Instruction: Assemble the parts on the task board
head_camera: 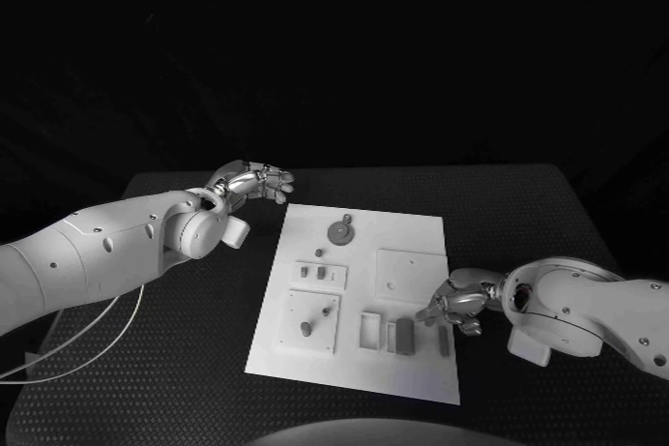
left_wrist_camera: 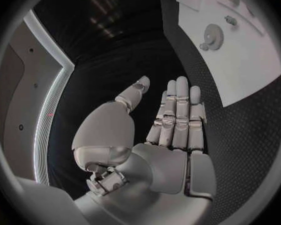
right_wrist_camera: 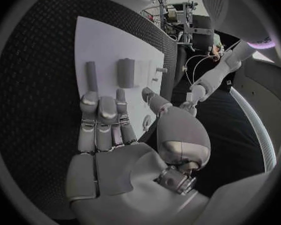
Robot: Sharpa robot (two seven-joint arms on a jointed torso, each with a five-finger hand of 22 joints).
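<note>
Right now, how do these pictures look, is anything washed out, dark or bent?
Head view: the task board is bright against a near-black table and background, and its small parts stay readable. Left wrist view: fisheye bends the board's edges, and the left hand is evenly lit. Right wrist view: the right hand is sharp; the table's rim curves strongly.

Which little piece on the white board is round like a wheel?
The gear-like disc near the task board's far end, closest to the left hand. The other pieces look like bars, blocks or small pegs.
</note>
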